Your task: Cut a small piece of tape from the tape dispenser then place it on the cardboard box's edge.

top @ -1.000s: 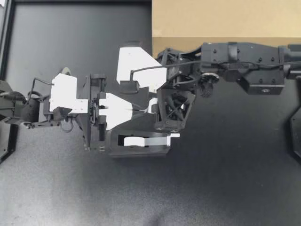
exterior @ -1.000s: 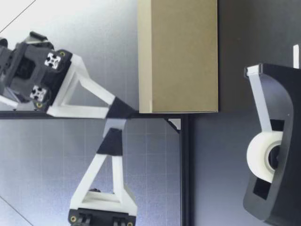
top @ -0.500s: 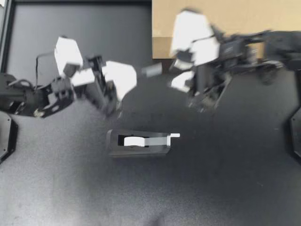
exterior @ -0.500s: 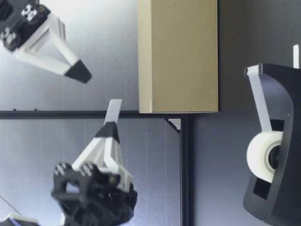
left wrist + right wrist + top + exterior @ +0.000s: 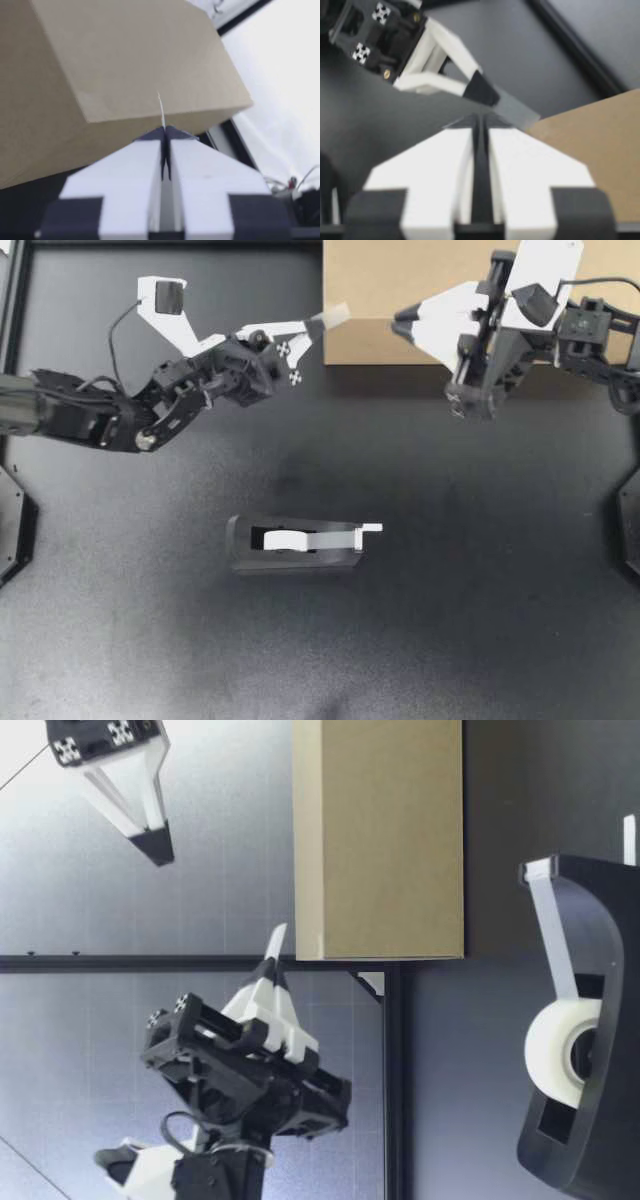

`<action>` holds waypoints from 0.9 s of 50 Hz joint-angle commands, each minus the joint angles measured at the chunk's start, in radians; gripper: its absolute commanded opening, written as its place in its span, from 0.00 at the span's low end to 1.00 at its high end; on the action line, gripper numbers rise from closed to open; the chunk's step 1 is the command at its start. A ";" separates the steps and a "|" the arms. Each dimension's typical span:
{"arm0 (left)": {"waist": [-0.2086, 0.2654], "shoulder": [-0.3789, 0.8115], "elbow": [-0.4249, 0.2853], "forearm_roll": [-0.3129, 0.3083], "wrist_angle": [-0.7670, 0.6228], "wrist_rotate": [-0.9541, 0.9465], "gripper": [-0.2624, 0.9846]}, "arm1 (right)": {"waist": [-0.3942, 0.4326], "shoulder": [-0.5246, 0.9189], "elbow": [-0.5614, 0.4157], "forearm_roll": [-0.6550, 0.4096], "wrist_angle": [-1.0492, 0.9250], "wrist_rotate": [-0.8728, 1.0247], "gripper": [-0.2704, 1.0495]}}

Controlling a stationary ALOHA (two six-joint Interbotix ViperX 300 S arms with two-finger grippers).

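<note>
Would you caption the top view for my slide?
Left gripper holds tape piece at cardboard box's edge; right gripper hovers, nearly shut.

No legible text, labels or numbers anywhere

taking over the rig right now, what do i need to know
Left gripper: shut on the tape piece, held at the corner of the cardboard box; I cannot tell whether it touches.
Right gripper: nearly shut, empty, raised over the box's edge nearest the tape dispenser.
Dispenser: mid-table, tape end at its cutter.
Done: piece cut.
Left: press the piece onto the box's edge, release.
</note>
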 commanded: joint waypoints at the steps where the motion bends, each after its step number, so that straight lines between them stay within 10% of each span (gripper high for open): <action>1: 0.015 0.000 -0.028 0.003 -0.015 -0.023 0.12 | -0.025 0.032 -0.023 0.003 -0.040 -0.005 0.22; 45: 0.063 0.064 -0.061 0.003 0.011 -0.074 0.12 | -0.069 0.342 -0.190 -0.002 -0.075 -0.075 0.16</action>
